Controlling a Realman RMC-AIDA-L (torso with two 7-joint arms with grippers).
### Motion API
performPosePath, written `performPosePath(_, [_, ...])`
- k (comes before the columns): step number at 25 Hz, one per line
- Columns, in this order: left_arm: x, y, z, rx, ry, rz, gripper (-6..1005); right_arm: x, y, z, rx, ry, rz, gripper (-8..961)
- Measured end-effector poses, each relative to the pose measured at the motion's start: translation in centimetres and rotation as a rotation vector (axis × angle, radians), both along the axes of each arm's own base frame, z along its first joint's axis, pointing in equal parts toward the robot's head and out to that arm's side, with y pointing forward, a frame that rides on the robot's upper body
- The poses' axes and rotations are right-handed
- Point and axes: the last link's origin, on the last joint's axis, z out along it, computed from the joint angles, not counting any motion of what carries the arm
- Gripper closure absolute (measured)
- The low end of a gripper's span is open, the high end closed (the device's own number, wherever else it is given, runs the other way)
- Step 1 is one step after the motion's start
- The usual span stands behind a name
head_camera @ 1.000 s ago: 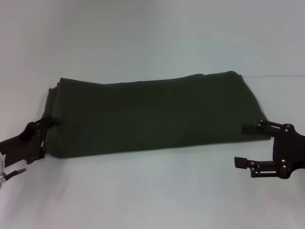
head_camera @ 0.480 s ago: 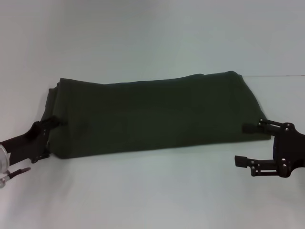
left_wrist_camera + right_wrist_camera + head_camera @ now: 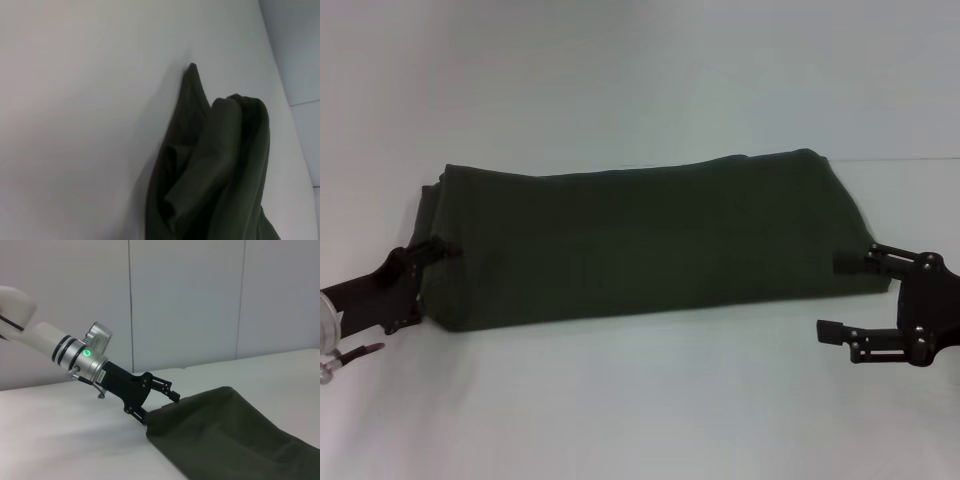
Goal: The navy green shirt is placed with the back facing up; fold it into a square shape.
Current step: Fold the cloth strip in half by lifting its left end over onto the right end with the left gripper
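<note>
Head view: the navy green shirt (image 3: 640, 240), already a long band, spans between both grippers. The right gripper (image 3: 840, 295) has its fingers spread, the upper hovering above the hem. The left gripper (image 3: 425, 262) is open at the opposite end.

Left wrist view: bunched layers; the grasp should gather all of them.

Right wrist view: the left gripper (image 3: 162, 397) is open at the cloth edge; both ends should lift evenly.

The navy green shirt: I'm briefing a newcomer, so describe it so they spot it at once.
On the white table, the navy green shirt lies as a long folded band between the left gripper and right gripper. It is the only cloth, dark olive.
</note>
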Motion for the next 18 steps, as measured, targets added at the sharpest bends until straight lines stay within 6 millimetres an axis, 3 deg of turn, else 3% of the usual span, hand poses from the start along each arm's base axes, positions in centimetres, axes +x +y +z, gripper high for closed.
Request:
performPosePath(11, [0.29,0.17,-0.14,-0.028,0.043,-0.033,136,-0.11,0.1,0.02,0.0,0.001,0.003,9])
performPosePath(18, [0.3,0.17,-0.01,-0.039,0.072,-0.049,384,-0.14,0.18,-0.02,0.001,0.0,0.001,9])
